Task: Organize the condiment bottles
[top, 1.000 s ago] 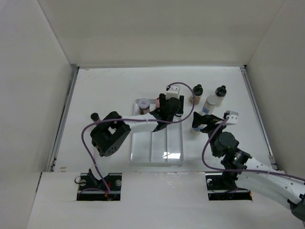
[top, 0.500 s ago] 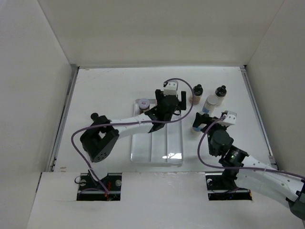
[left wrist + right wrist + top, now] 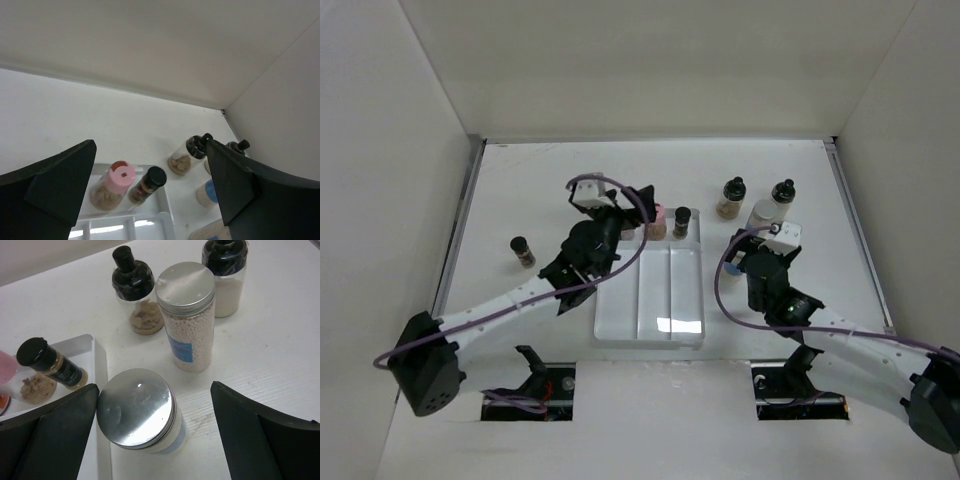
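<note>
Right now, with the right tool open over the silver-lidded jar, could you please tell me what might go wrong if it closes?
1. The silver-lidded jar sits off centre in the right tool, much nearer one finger, so closing may shove or tip it rather than grip it.
2. The jar stands close beside the tray wall; that finger could catch on the wall.
3. The tall blue-labelled bottle stands just ahead and could be knocked over.

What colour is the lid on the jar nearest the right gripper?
Silver lid; right wrist view.
</note>
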